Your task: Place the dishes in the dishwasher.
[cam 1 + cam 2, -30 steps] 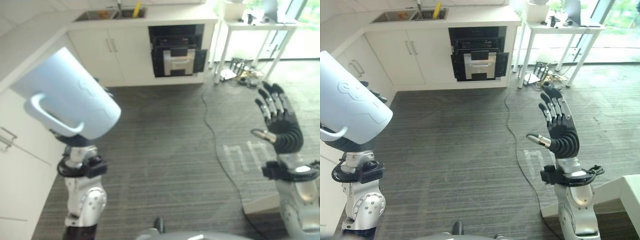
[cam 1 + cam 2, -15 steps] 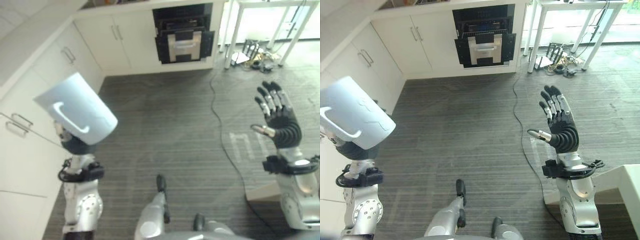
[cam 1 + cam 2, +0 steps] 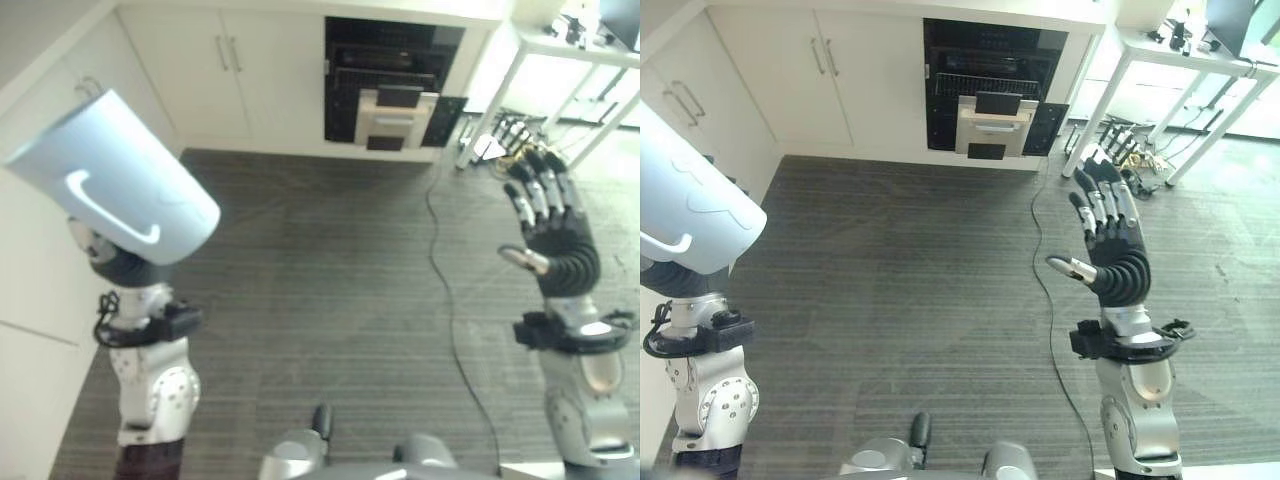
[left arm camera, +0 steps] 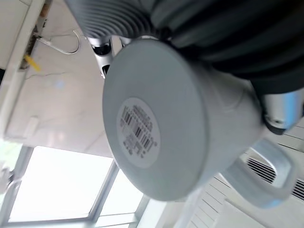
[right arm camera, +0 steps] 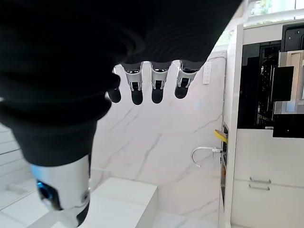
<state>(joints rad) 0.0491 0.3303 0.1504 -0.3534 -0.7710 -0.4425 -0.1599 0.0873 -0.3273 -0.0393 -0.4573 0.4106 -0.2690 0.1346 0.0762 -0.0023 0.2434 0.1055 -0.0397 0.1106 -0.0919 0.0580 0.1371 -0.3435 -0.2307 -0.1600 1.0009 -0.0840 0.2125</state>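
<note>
Up at my left side, my left hand [image 4: 247, 38] is wrapped round a pale blue mug [image 3: 115, 190] — tilted, base outward, with a barcode label on it (the handle sticks out to one side). My right hand [image 3: 1110, 255] is raised over the grey floor [image 3: 900, 270], fingers straight and spread, holding nothing. Across the room the dishwasher [image 3: 990, 95] stands open among white cabinets [image 3: 850, 65] — well apart from the mug.

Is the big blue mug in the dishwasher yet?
Not yet. The left hand holds the pale blue mug up in the air. The dishwasher is open across the floor. The right hand is open and holds nothing. Carrying it over and loading it is left.
</note>
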